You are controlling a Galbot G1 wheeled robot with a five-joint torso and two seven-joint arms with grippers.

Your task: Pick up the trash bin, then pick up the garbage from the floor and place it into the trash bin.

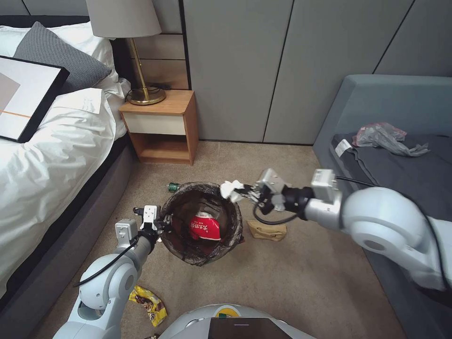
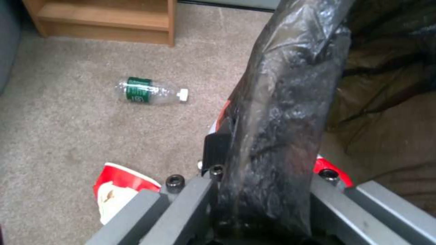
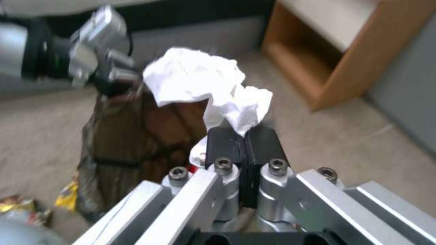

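Landmark = trash bin (image 1: 181,235): small round bucket, dark brown-black bag liner bunched over the rim, mouth open toward the head camera. It hangs above the tan carpet (image 1: 292,278), in front of the wooden nightstand (image 1: 162,127).

Left gripper (image 1: 162,225) is at the bin's left rim, fingers clamped on rim plus liner. In the left wrist view the glossy black liner (image 2: 281,112) runs straight up between the fingers (image 2: 216,149).

Inside the bin: a crushed red-and-white paper cup (image 1: 205,228), lying on its side against the liner.

Right gripper (image 1: 241,190) is above the bin's far-right rim, pads (image 3: 226,144) pressed together on a crumpled white tissue (image 1: 230,189). The tissue is creased and irregular, most of it sticking out past the fingertips; in the right wrist view it sits over the bin's brown liner (image 3: 136,136).

Garbage on the floor, relative to the bin:
- clear bottle (image 2: 152,94), green label, white cap, lying on its side just beyond the far rim, between bin and nightstand
- tan paper bag (image 1: 267,230), flattened, just right of the bin, under the right wrist
- yellow-brown snack wrapper (image 1: 149,305), crinkled, nearer the robot, beside the left arm
- another red-and-white cup (image 2: 119,190), torn open, below the left gripper in the left wrist view

Grey plastic bag (image 1: 386,137) lies on the grey sofa, well apart to the right of the bin.
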